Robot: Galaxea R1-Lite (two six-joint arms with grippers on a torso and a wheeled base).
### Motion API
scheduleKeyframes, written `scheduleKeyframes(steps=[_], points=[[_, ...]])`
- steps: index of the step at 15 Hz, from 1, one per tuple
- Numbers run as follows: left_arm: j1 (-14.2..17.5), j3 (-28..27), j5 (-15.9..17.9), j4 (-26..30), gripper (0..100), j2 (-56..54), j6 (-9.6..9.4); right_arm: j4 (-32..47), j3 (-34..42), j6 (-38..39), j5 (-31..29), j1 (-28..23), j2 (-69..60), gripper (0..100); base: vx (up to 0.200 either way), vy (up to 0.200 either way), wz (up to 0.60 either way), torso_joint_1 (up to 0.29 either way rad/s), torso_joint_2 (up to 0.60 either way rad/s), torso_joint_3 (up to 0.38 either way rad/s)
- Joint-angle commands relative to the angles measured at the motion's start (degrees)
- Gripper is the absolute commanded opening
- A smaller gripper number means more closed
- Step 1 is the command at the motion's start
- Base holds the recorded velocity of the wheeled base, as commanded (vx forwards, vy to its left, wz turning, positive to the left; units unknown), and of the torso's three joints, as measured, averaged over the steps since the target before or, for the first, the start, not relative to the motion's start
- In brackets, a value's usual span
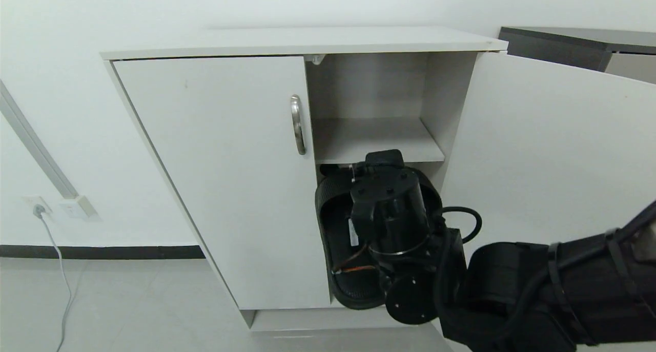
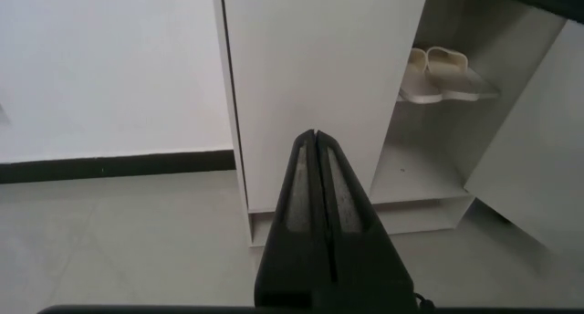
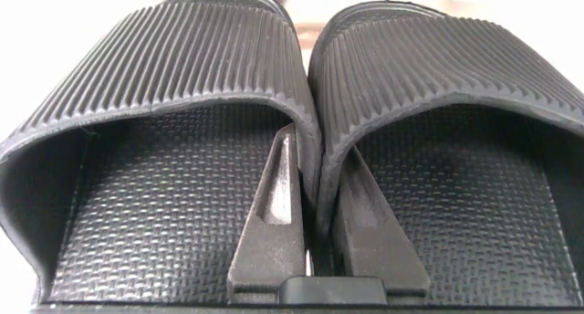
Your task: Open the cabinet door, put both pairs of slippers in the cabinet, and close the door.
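The white cabinet (image 1: pixel 307 42) has its left door (image 1: pixel 215 178) shut and its right door (image 1: pixel 553 152) swung wide open. My right gripper (image 3: pixel 317 214) is shut on the pair of black slippers (image 3: pixel 182 86), pinching their two inner walls together. In the head view the black slippers (image 1: pixel 335 224) hang upright at the opening of the lower compartment, partly behind my right wrist. A beige pair of slippers (image 2: pixel 447 72) lies on a shelf inside the cabinet. My left gripper (image 2: pixel 315 136) is shut and holds nothing, well above the floor in front of the cabinet.
The upper shelf (image 1: pixel 374 137) is bare. A metal handle (image 1: pixel 298 125) sits on the shut door. A wall socket with a cable (image 1: pixel 36 207) is at the left. A dark desk (image 1: pixel 579 42) stands behind the open door. Grey floor (image 2: pixel 119 223) lies before the cabinet.
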State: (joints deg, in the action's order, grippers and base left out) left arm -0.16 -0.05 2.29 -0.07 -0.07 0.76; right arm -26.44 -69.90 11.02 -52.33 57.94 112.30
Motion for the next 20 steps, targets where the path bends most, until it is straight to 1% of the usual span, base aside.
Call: scheduleKeyframes(steps=[1,3,6,10,18,20], points=[[-0.02,-0.04,-0.01,-0.01,0,0.07,0.04,6.23,-8.23,0.41,-2.6,-0.73,1.61,0,0.0,0.0,0.0,0.0,0.0,0.0],[-0.02,0.05,-0.01,-0.01,0,0.07,0.04,10.53,-12.72,0.41,-2.6,-2.57,2.31,0,0.0,0.0,0.0,0.0,0.0,0.0],[-0.02,0.05,-0.09,-0.01,0,0.07,0.04,12.73,-15.62,0.23,-1.89,-4.15,2.57,0,0.0,0.0,0.0,0.0,0.0,0.0],[-0.02,0.05,-0.09,-0.01,0,0.07,0.04,12.82,-15.88,0.23,0.22,-5.12,3.1,0,0.0,0.0,0.0,0.0,0.0,0.0],[-0.02,-0.04,-0.09,-0.01,0,0.07,0.04,12.55,-15.88,0.49,0.83,-5.3,3.54,0,0.0,0.0,0.0,0.0,0.0,0.0],[-0.02,-0.04,-0.09,-0.01,0,0.07,0.04,12.55,-15.88,0.58,0.83,-5.3,3.54,0,0.2,0.0,0.0,0.0,0.01,0.005]])
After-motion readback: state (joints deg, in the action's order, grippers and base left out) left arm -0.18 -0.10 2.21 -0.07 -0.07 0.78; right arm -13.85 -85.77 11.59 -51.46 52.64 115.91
